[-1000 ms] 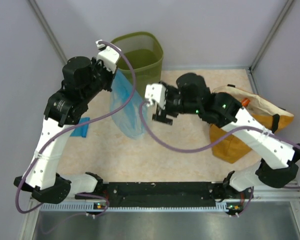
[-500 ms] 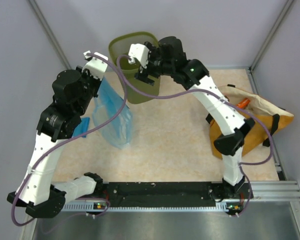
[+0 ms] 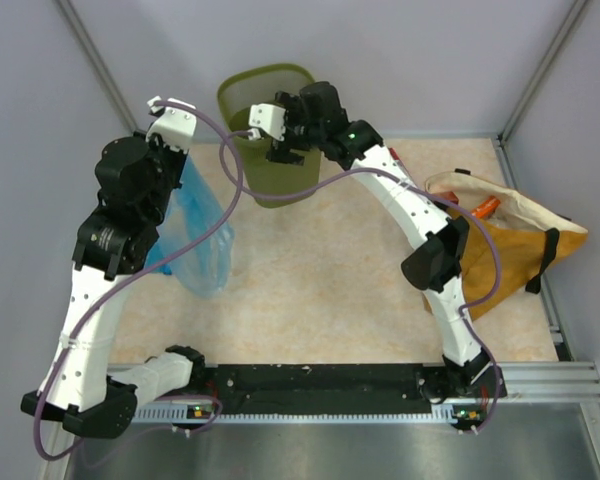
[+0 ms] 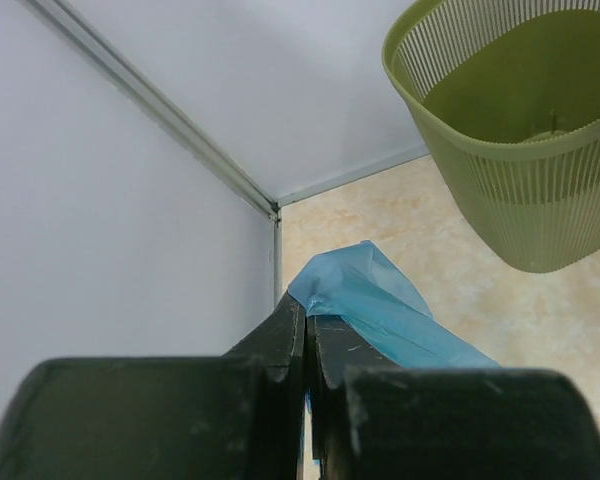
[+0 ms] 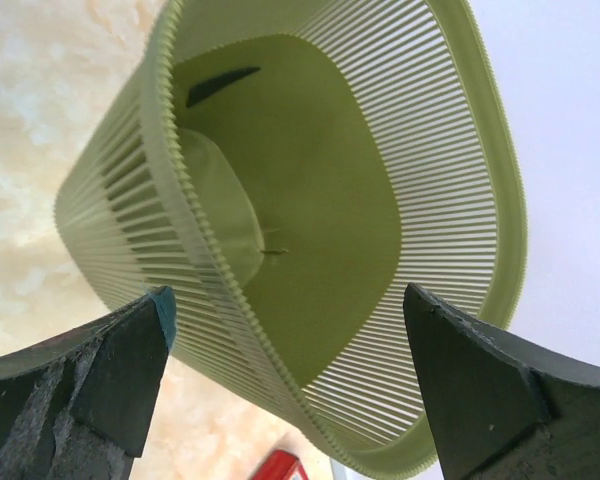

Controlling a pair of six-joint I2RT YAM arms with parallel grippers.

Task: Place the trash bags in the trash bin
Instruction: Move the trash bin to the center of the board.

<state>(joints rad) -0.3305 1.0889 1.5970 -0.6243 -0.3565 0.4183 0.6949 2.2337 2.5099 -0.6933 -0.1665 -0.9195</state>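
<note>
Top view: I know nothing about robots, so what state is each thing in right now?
Trash bag: unfolded, hanging from the left jaws, outside the bin.
Trash bin: upright, nothing seen inside.
Left gripper: jaws shut on the bag.
Right gripper: jaws open wide, at the bin's rim.
Orange sack: slumped, mouth open.
</note>
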